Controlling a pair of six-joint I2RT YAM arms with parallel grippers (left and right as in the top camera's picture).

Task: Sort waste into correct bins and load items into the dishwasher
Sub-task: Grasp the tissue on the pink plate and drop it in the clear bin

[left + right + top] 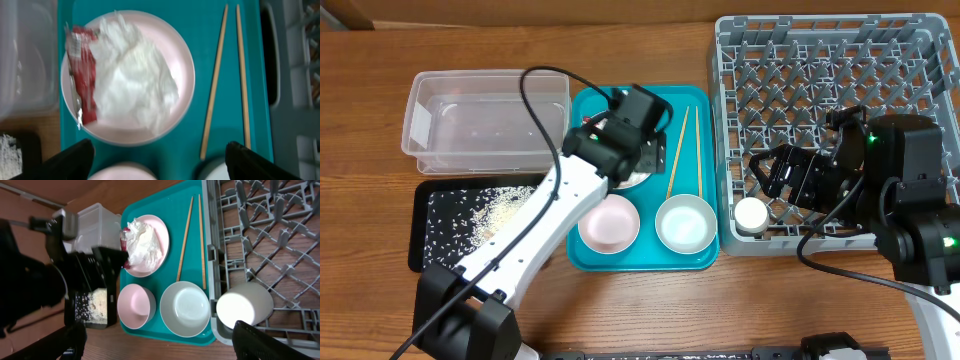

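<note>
A white plate (175,55) on the teal tray holds a red snack wrapper (84,80) and a crumpled white tissue (135,80). My left gripper (160,162) is open and empty, hovering above the plate's near rim; in the overhead view (630,125) it hides the plate. Wooden chopsticks (682,150) lie on the tray to the right. A pink bowl (610,222) and a silvery bowl (685,222) sit at the tray's front. A white cup (752,215) stands in the grey dish rack's (840,60) near-left corner. My right gripper (767,180) is open, above the cup.
A clear tub (485,120) stands at the back left. A black tray (435,235) with white rice scraps (495,215) lies in front of it. The teal tray (645,255) sits between these bins and the rack. The table's front edge has a black rail along it.
</note>
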